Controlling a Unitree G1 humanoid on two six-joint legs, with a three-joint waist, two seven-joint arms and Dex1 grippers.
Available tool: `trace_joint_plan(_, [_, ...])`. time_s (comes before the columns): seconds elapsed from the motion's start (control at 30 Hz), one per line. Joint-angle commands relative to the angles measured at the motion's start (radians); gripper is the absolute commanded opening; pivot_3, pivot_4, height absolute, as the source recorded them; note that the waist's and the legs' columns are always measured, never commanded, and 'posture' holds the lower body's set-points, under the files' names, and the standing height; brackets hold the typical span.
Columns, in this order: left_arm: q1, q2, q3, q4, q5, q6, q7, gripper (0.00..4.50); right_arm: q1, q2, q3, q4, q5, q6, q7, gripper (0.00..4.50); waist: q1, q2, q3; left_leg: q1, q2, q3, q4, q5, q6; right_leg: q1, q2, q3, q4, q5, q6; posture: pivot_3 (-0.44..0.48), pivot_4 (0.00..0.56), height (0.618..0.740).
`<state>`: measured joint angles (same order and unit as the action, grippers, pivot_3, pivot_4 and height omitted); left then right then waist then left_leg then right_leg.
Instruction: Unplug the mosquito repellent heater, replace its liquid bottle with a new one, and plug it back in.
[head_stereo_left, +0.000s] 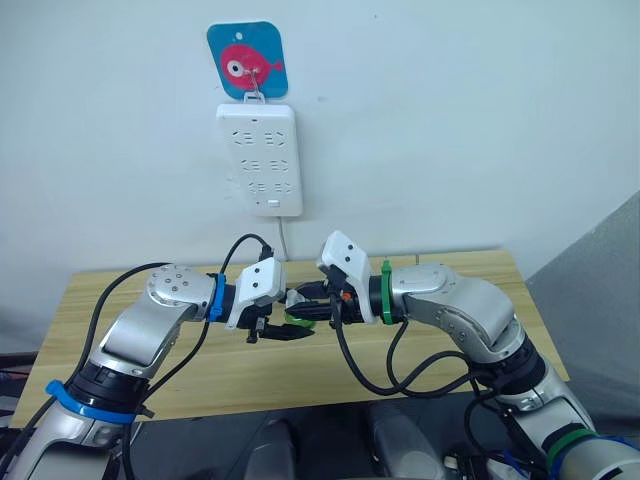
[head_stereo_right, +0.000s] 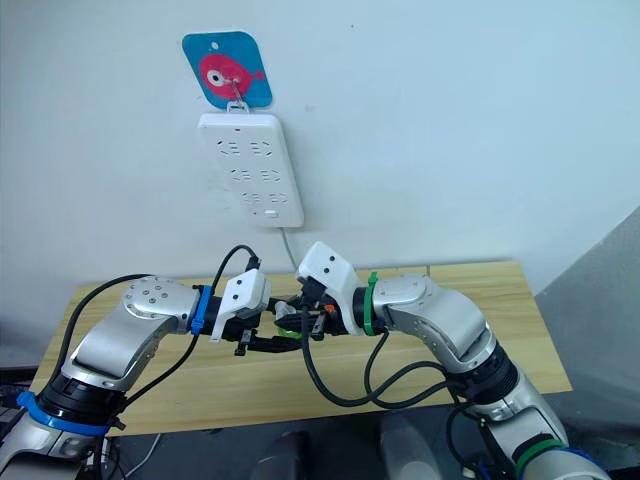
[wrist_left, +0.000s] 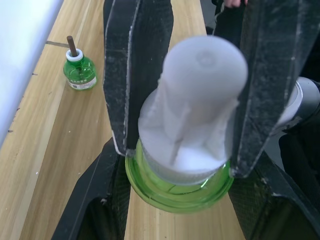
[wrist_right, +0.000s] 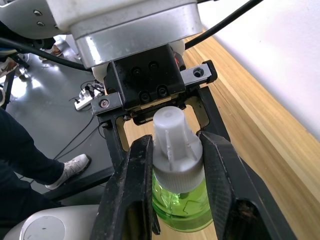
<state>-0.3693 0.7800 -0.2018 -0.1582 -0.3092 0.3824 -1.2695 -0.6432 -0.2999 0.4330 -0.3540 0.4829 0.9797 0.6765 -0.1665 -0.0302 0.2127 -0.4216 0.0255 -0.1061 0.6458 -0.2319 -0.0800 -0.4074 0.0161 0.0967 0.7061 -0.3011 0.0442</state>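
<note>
**A:** Nearest the left wrist camera?

**B:** A green bottle (wrist_left: 180, 192) with a white cap (wrist_left: 200, 95). The right gripper (wrist_left: 180, 160) reaches in from the far side, and its fingers (wrist_left: 135, 75) are clamped on the cap from both sides.

**A:** And the left gripper (wrist_left: 186, 150)?

**B:** Its fingers (wrist_left: 92, 200) are partly closed, outside the right gripper's pair, and grip the bottle's green body. Further off, a second green bottle (wrist_left: 79, 75) with a bare brown wick stands upright on the table (wrist_left: 60, 165), near the wall.

**A:** Right wrist camera?

**B:** The same grip from the other side. The black fingers are squeezed on the ribbed cap, the cap end points up, and the green body hangs below. A person's leg and white shoe (wrist_right: 67, 170) are on the floor beside the table.

**A:** From the head?

**B:** Both grippers meet over the table's middle, with the bottle between them. On the wall above, a white power strip (head_stereo_left: 259, 160) hangs under a blue fish hook (head_stereo_left: 246, 60).
</note>
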Motion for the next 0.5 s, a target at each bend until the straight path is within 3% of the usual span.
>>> trace_joint_plan(0.03, [-0.018, -0.019, 0.056, -0.018, -0.048, 0.007, 0.018, 2.25, -0.006, 0.01, -0.009, -0.016, 0.002, -0.022, 0.009, 1.02, 0.0, 0.0, -0.003, 0.0, 0.0, 0.0, 0.0, 0.0, 0.0, 0.0, 0.0, 0.0, 0.001, 0.0, 0.0, -0.145, 0.104, 0.74])
trace_joint_plan(0.3, [-0.003, -0.07, 0.123, 0.02, -0.101, -0.032, 0.03, 2.25, 0.003, 0.008, -0.039, -0.012, 0.01, -0.055, 0.02, 1.02, -0.003, -0.001, -0.019, 0.005, 0.0, 0.0, 0.0, 0.003, -0.002, 0.001, 0.0, 0.0, 0.007, 0.0, 0.0, -0.147, 0.079, 0.74])
trace_joint_plan(0.5, [0.0, -0.064, 0.126, 0.073, -0.057, -0.129, 0.019, 4.17, 0.01, 0.004, -0.061, -0.014, 0.017, -0.074, 0.028, 1.02, -0.004, 0.0, -0.036, 0.006, -0.001, 0.0, 0.0, 0.005, -0.003, 0.001, 0.001, 0.0, 0.008, 0.001, -0.002, -0.15, 0.072, 0.74])
